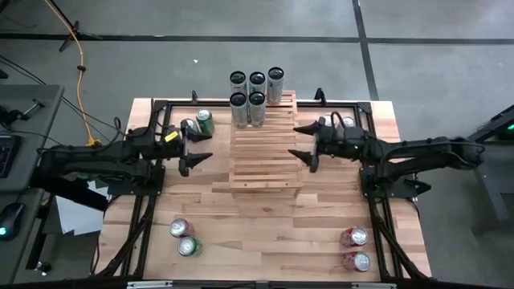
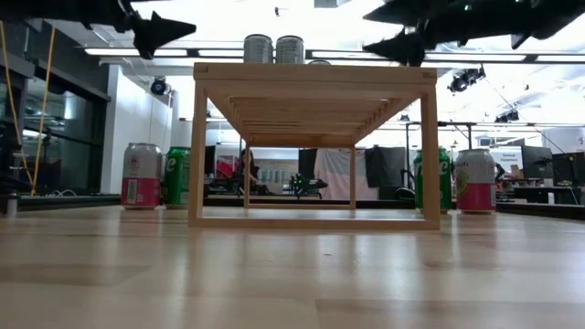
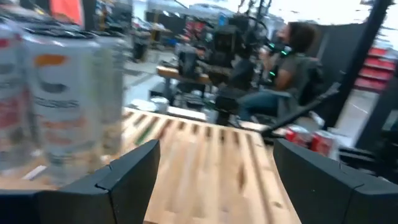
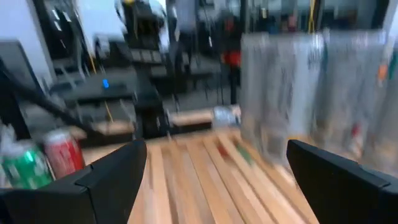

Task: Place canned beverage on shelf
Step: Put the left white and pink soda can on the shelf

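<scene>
The pale wooden slat shelf (image 1: 265, 152) stands mid-table. Several silver cans (image 1: 255, 92) stand upright on its far end, and they also show in the low view as silver cans (image 2: 274, 48) on its top. My left gripper (image 1: 201, 146) hovers open at the shelf's left side and points at it. My right gripper (image 1: 299, 142) hovers open over the shelf's right edge, facing the left one. Nothing is between either pair of fingers. A green can (image 1: 205, 122) stands on the table just beyond my left gripper. In the wrist views the silver cans (image 3: 62, 99) (image 4: 298, 87) stand ahead and to one side.
Two cans (image 1: 185, 237) stand near the table's front left, and two red cans (image 1: 355, 249) stand near its front right. A black frame rail (image 1: 136, 233) runs along each side of the table. Beyond the table a person (image 3: 292, 68) sits.
</scene>
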Controlling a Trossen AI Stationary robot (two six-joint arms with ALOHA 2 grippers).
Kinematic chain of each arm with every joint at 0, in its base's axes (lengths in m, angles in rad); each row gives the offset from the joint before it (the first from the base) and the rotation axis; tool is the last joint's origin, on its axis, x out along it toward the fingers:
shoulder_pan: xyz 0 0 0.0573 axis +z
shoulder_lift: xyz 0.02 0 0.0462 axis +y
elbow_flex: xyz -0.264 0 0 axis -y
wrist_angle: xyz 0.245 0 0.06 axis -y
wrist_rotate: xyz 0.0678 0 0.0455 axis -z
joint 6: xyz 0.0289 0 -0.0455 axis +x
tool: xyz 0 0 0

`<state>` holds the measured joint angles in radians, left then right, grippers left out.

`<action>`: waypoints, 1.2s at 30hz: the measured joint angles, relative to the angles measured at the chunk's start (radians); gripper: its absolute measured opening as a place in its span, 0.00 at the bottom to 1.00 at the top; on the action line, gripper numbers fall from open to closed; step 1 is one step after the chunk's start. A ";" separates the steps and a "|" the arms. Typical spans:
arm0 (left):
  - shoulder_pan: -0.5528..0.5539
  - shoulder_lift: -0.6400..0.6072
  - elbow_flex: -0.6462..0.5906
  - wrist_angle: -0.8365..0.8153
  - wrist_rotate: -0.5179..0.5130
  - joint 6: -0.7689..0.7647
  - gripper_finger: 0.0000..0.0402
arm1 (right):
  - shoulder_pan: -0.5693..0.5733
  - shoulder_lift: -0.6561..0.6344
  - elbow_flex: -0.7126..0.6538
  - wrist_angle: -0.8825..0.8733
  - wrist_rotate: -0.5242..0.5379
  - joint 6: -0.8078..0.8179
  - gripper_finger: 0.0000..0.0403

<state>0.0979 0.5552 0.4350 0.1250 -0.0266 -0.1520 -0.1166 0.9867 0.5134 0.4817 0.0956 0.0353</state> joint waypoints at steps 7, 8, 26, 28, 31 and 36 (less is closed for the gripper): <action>-0.082 0.000 0.009 -0.024 -0.014 0.016 0.76 | 0.065 0.000 0.003 0.127 0.002 -0.043 0.93; -0.089 0.000 0.009 -0.024 -0.022 0.023 0.76 | 0.071 0.001 0.003 0.125 0.002 -0.050 0.93; -0.108 0.001 0.009 0.008 -0.097 0.165 0.76 | 0.078 0.002 0.003 0.106 0.115 -0.035 0.93; -0.108 0.001 0.009 0.008 -0.097 0.166 0.76 | 0.078 0.002 0.003 0.106 0.115 -0.035 0.93; -0.108 0.001 0.009 0.008 -0.097 0.165 0.76 | 0.078 0.002 0.003 0.106 0.115 -0.035 0.93; -0.108 0.001 0.009 0.007 -0.097 0.175 0.76 | 0.078 0.002 0.003 0.106 0.115 -0.037 0.93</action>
<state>-0.0101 0.5564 0.4438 0.1322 -0.1234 0.0235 -0.0387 0.9886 0.5163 0.5877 0.2108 -0.0019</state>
